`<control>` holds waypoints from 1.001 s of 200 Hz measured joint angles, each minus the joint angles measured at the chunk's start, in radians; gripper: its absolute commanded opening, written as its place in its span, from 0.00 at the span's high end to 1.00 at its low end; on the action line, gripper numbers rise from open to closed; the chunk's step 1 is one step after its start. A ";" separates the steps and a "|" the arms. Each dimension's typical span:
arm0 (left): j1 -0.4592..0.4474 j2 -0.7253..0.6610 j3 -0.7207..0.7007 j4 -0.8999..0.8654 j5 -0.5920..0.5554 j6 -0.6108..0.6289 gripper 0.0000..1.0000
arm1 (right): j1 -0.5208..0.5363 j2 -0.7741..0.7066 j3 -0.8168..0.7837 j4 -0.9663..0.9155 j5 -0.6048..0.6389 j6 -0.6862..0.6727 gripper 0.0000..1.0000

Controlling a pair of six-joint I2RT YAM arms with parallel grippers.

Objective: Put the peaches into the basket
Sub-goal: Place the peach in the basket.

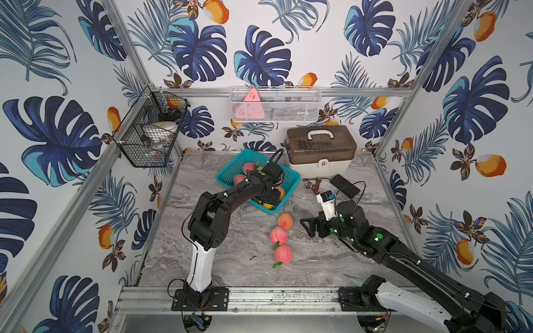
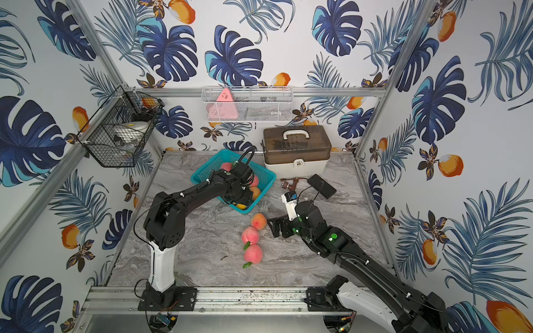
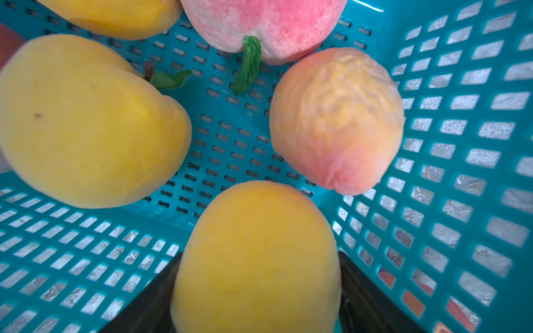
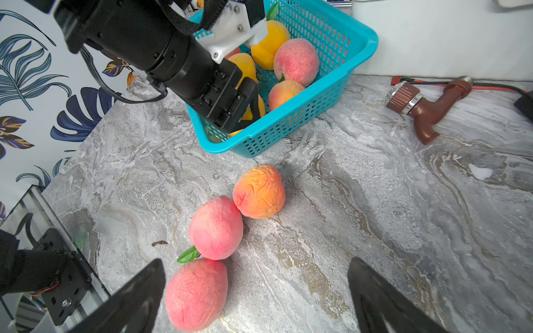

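**Basket:** the teal rectangular plastic basket with perforated mesh sides (image 4: 302, 121) stands towards the back of the grey marbled table (image 4: 403, 216), with several peaches already inside. The left fingers (image 3: 150, 302) are lowered into it and opening around a smooth yellow-orange toy peach (image 3: 253, 236). Fingers are seen on both flanks, and the fruit is within the basket walls and being released.

**Outstanding:** three peaches lie in a touching row on the table, just in front of the basket. These are a wrinkled orange-pink peach (image 4: 259, 191), a pink-red peach with a green leaf beside it (image 4: 216, 227) and a second pink-red peach (image 4: 196, 294). The right fingers (image 4: 138, 297) are spread wide and empty, held near the first of these.

**Handling:** the fruits are judged light and somewhat yielding — the wrinkled skin suggests foam. Being round, they may roll if nudged, and since the neighbours touch, lifting one may disturb the next. Hold is best taken across the widest middle — clear of the leaf.
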 measured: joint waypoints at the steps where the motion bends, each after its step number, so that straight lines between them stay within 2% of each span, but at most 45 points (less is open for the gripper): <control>1: 0.000 0.000 0.000 0.000 0.000 0.000 0.23 | 0.000 0.000 0.000 0.000 0.000 0.000 0.00; 54: 0.000 0.006 -0.006 0.001 0.000 0.000 0.17 | -0.005 0.000 -0.008 0.000 -0.003 0.000 0.00; 124: 0.001 0.000 -0.008 0.003 0.003 -0.001 0.16 | -0.007 0.011 -0.008 0.000 -0.010 0.000 0.00; 200: 0.000 -0.112 -0.070 0.012 0.014 -0.026 0.16 | -0.010 0.023 -0.001 -0.001 -0.034 0.000 0.00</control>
